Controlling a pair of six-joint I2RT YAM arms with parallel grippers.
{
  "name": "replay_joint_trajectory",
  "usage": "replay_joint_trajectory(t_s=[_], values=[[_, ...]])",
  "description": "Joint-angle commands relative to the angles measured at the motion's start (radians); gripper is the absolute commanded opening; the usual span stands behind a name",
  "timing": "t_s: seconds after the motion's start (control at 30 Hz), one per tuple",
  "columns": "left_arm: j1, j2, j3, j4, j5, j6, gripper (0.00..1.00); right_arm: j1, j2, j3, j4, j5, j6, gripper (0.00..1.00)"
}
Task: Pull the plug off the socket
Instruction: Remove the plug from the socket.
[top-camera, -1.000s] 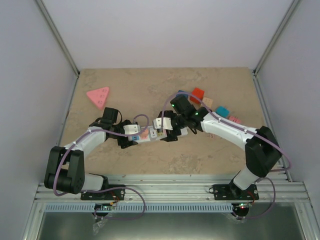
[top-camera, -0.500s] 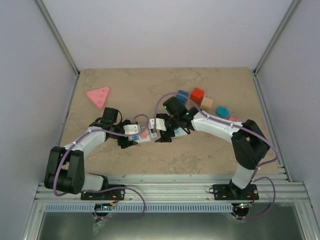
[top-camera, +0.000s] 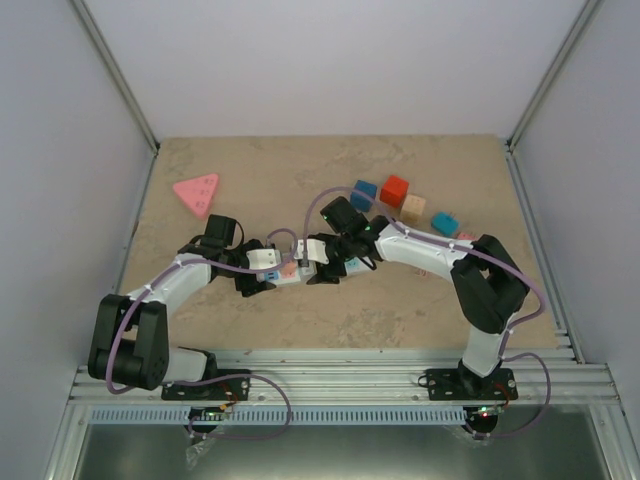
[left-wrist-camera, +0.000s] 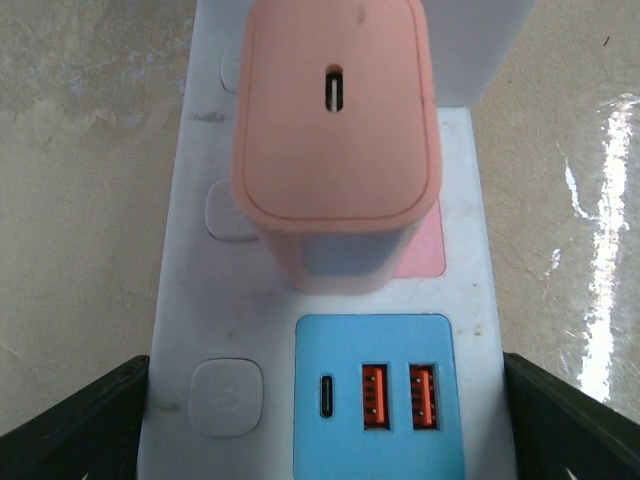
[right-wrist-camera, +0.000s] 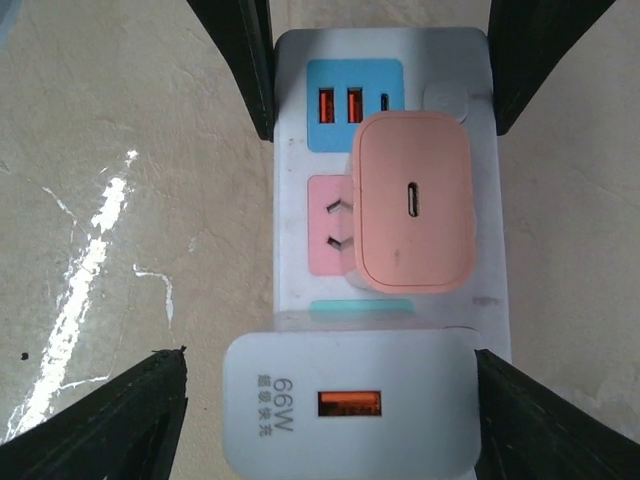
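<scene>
- Socket (top-camera: 292, 270) lies in the middle of the table (top-camera: 400, 310), between your two arms, with its blue end toward the left arm.
- Far left, a pink triangle (top-camera: 197, 192) sits well apart from it.
- Your left gripper (left-wrist-camera: 326, 410) is spread wide across the socket's blue end, with a finger (left-wrist-camera: 75, 425) against each long side, so it grips the strip there.
- Next along, a pink plug (left-wrist-camera: 335, 130) stands upright in the pink outlet.
- Just beside it, a white plug (right-wrist-camera: 350, 405) marked 66W sits in the next outlet.
- Your right gripper (right-wrist-camera: 330, 390) straddles the white plug with its jaws apart. A gap shows on one side, so it has no hold.
- Farther right, a blue cube (top-camera: 364, 190), a red cube (top-camera: 394, 190), a beige cube (top-camera: 414, 208) and a teal cube (top-camera: 445, 223) lie in a loose row, apart from the socket.
</scene>
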Motion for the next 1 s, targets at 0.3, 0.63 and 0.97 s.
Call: replay_joint_trajectory(t_s=[0.3,0.63,0.97], values=[[0.005,-0.044,0.005,0.051,0.083,-0.006,0.0,0.018,0.012,0.034,-0.023,-0.019,-0.001,0.46],[0.005,-0.078,-0.013,0.078,0.076,-0.017,0.0,0.015,-0.017,0.034,-0.052,-0.042,-0.022,0.41],[0.005,-0.097,-0.017,0.088,0.074,-0.025,0.0,0.012,-0.028,0.023,-0.044,-0.035,-0.018,0.41]])
